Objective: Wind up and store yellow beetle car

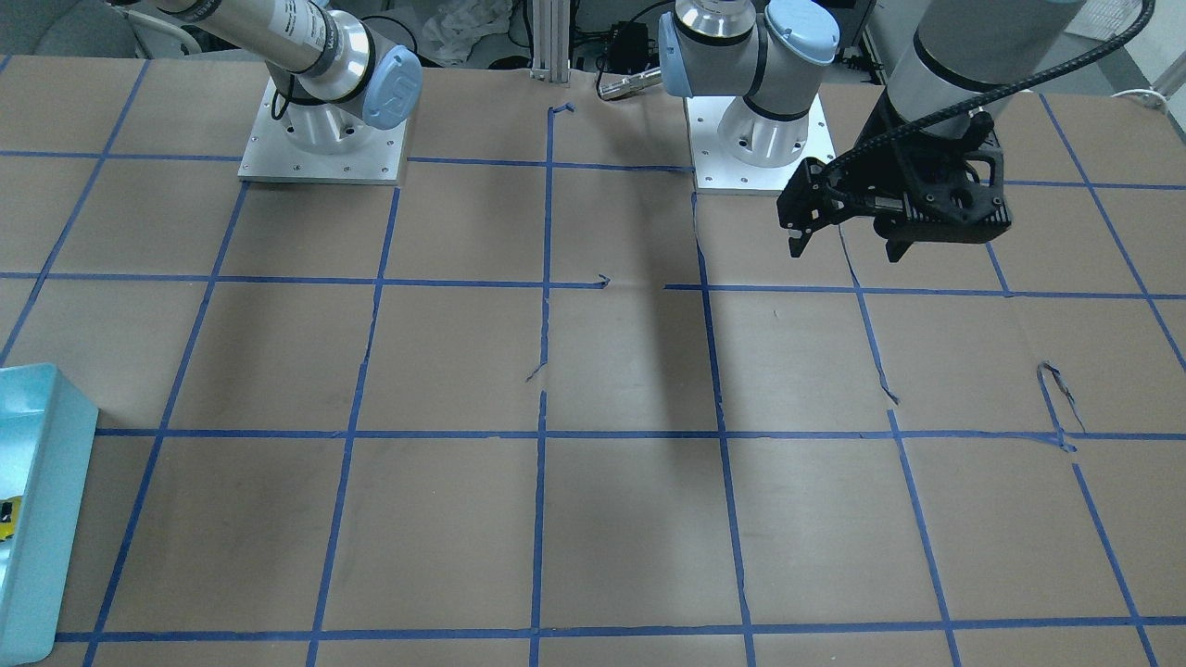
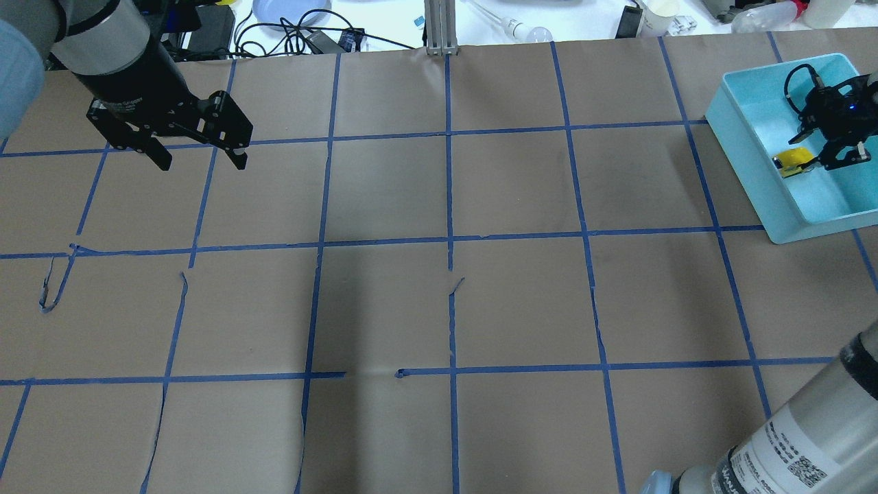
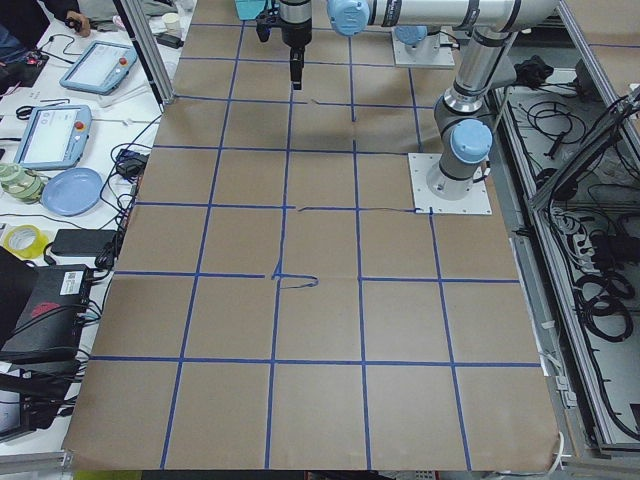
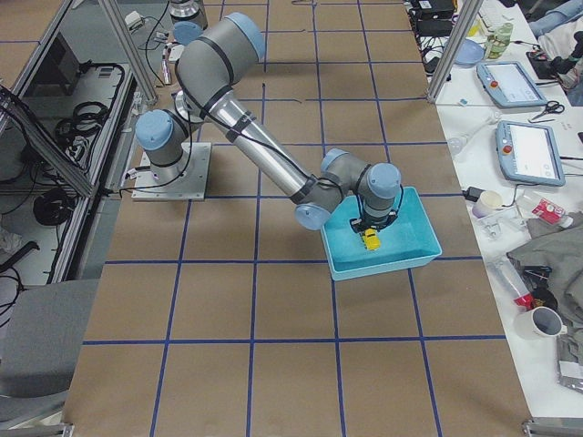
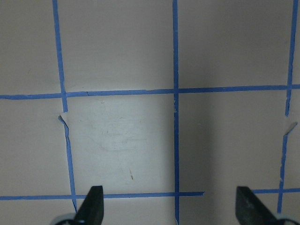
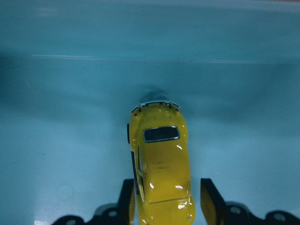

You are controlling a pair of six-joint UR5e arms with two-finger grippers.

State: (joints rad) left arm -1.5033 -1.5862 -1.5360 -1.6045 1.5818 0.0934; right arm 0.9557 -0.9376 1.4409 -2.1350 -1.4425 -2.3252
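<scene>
The yellow beetle car (image 6: 161, 164) lies in the teal bin (image 2: 748, 158) at the table's far right; it also shows in the overhead view (image 2: 792, 161) and the right side view (image 4: 371, 239). My right gripper (image 6: 167, 185) is down in the bin with its fingers on either side of the car's rear. One finger touches the car and a thin gap shows at the other, so the jaws stand slightly open. My left gripper (image 2: 202, 161) hangs wide open and empty above the paper at the far left, and its fingertips (image 5: 96, 197) show over bare paper.
Brown paper with a blue tape grid covers the table (image 2: 446, 309). The bin's walls (image 1: 56, 482) surround my right gripper. Cables, a plate and bottles lie beyond the table's far edge (image 2: 309, 27). The two arm bases (image 1: 320, 139) stand on the robot's side.
</scene>
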